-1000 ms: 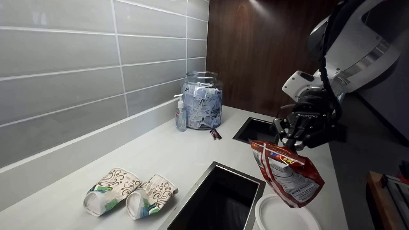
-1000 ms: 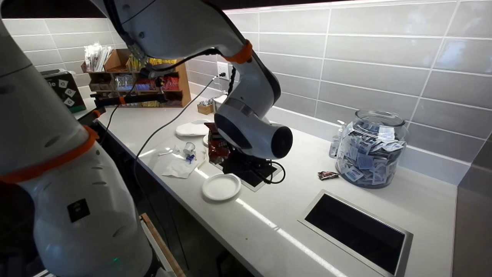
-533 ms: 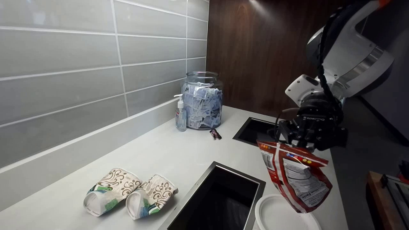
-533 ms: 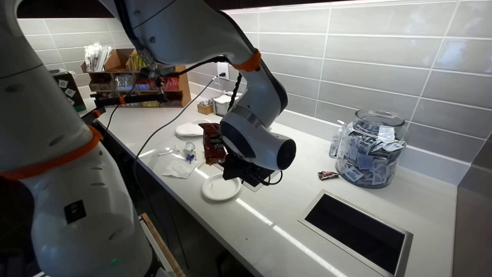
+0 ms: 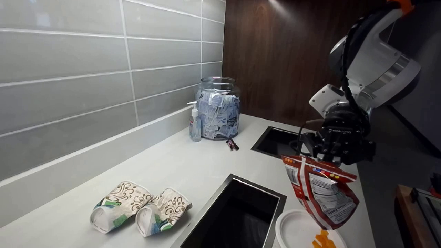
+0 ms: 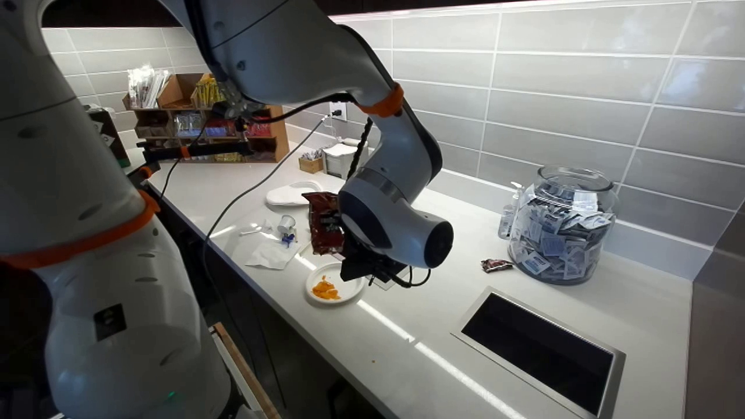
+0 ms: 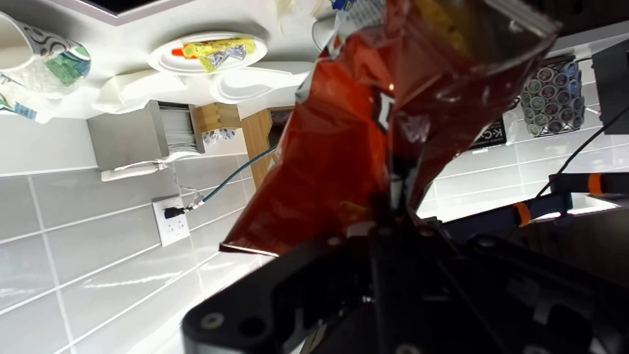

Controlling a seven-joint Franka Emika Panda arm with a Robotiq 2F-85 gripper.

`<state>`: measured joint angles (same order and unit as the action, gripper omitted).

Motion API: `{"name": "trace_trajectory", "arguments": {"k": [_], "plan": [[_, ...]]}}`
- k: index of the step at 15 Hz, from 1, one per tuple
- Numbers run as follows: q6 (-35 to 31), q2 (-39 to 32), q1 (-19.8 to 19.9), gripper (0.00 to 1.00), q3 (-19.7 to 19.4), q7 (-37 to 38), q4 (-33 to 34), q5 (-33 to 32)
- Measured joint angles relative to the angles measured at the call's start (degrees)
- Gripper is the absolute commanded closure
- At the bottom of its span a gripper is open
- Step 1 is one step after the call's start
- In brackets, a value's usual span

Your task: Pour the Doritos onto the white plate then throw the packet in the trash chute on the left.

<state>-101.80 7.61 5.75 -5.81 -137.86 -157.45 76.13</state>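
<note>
- Claw [image 5: 329,160]: clamped on red Doritos packet [image 5: 325,196], at its upper edge; exact contact pts. hard to see.
- Packet pos.: held in air above desk [image 5: 165,165], tilted, label side toward cam. in an ext. view; lower end over white plate [image 5: 293,225] there.
- Packet contents: wrist view shows yellow-orange pcs. [image 7: 442,24] inside the mouth, blurred.
- Plate load: sm. pile of orange Doritos chips [image 6: 325,289], off-ctr., seen in both ext. views.
- Trash chute: 2 steel-framed black openings set in desk; one opening [image 5: 237,217] just beside plate, another opening [image 6: 541,352] near glass jar [image 5: 217,82]. Can't tell which is the task's "left" one.
- Jar: approx. filled w/ sachets [image 5: 220,117]; pump bottle [image 5: 195,127] just beside; sm. dark-red wrapper [image 5: 232,144] on desk near base.
- Paper cups [image 5: 120,206], qty. 2: printed, dented, lying on sides, next to each other; an opening lies between them & plate.
- Beyond plate, in an ext. view: napkin [image 6: 271,256] on desk; sm. white cup [image 6: 286,223] near it.
- Backgr.: wooden condiment rack [image 6: 281,139], stocked; wall outlet [image 7: 176,230] w/ plug [image 7: 173,212] in.
- Desk, toward edge: tiny orange speck [image 6: 373,361], apart from plate.
</note>
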Motion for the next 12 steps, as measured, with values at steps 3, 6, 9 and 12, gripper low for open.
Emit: {"name": "trace_trajectory", "arguments": {"k": [3, 6, 9, 12], "plan": [[0.0, -0.1, 0.0, 1.00, 0.0, -0.9, 0.1, 0.0], [0.6, -0.3, 0.0, 1.00, -0.1, -2.4, 0.1, 0.1], [1.4, -1.0, 0.0, 1.00, -0.4, -4.2, 0.3, 0.2], [4.3, -1.7, 0.3, 1.00, -0.9, -6.7, 0.6, 0.0]]}}
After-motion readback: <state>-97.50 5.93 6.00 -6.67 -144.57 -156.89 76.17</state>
